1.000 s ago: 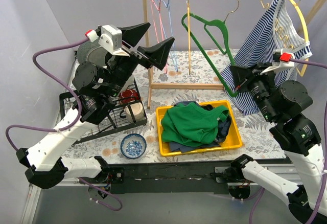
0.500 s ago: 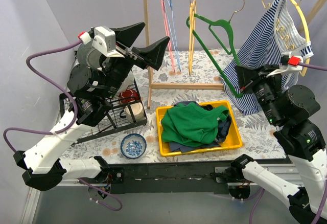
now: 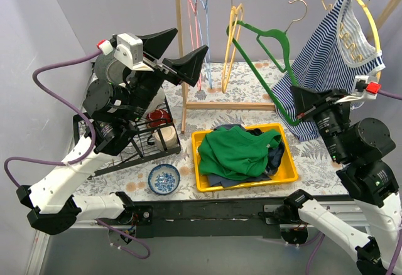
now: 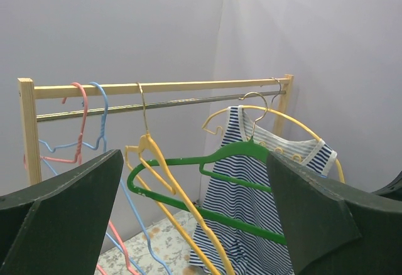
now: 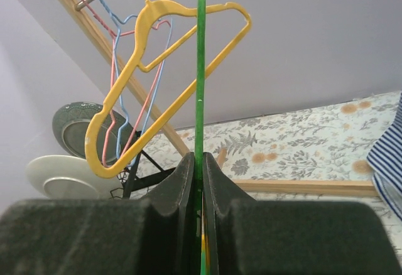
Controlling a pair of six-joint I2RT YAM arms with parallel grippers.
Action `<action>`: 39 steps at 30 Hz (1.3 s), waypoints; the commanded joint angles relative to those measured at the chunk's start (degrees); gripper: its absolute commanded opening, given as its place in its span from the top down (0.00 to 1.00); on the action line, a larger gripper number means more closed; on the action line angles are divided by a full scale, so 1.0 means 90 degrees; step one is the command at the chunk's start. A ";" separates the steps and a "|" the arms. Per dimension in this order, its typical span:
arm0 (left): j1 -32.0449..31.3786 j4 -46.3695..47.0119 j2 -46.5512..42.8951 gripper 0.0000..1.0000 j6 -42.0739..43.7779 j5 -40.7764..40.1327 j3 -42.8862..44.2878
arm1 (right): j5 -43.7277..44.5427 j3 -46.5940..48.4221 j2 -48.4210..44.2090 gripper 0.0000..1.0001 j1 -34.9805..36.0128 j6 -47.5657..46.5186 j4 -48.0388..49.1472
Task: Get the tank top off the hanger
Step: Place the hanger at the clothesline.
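Tank top (image 3: 321, 61) behind green hanger (image 3: 276, 34) (tilted)

Both arms are built alike: the left arm (image 3: 69, 176) and right arm (image 3: 333, 221) have glossy white link shells between bulky black cylindrical joints (image 3: 113, 96). Thick purple cables (image 3: 44, 77) run along them. The left wrist has a white camera housing (image 3: 130, 47) with a small red cap (image 3: 102, 44). The fingers (image 3: 190, 66) are matte black wedges.

Left arm (image 3: 70, 173) held high with elbow bent, left hand (image 3: 193, 40) tilted upward, fingers spread wide apart, right arm (image 3: 369, 138) upright, right hand (image 3: 299, 97) pinched tight on green hanger (image 5: 200, 68)
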 commanded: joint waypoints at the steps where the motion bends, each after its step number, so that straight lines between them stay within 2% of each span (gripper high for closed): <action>1: 0.0000 -0.0081 -0.0129 0.02 -0.0009 -0.0053 -0.0018 | 0.0006 -0.0280 -0.0045 0.99 0.0014 0.0977 0.0964; 11: 0.0000 -0.0149 -0.0138 0.02 -0.0009 -0.0053 0.0021 | 0.0836 -0.0369 -0.0220 0.99 0.0014 0.1760 0.1014; 17: 0.0000 -0.0149 -0.0089 0.02 0.0040 -0.0072 -0.0008 | 0.1051 -0.0427 -0.0347 0.99 0.0014 0.1840 0.1033; 22: 0.0000 -0.0139 -0.0119 0.02 0.0059 -0.0092 -0.0086 | 0.0817 0.0118 0.0207 0.99 0.0014 0.0747 0.0722; 25: 0.0000 -0.0120 -0.0196 0.02 0.0059 -0.0111 -0.0184 | 0.0934 0.0578 0.0511 0.99 0.0014 0.0405 0.0380; 28: 0.0001 -0.0071 -0.0275 0.02 0.0079 -0.0180 -0.0282 | 0.0944 0.0511 0.0521 0.99 0.0014 0.0064 0.0652; 39: 0.0000 -0.0051 -0.0353 0.02 0.0196 -0.0229 -0.0379 | 0.1149 0.1243 0.1068 0.99 0.0014 -0.0914 0.0467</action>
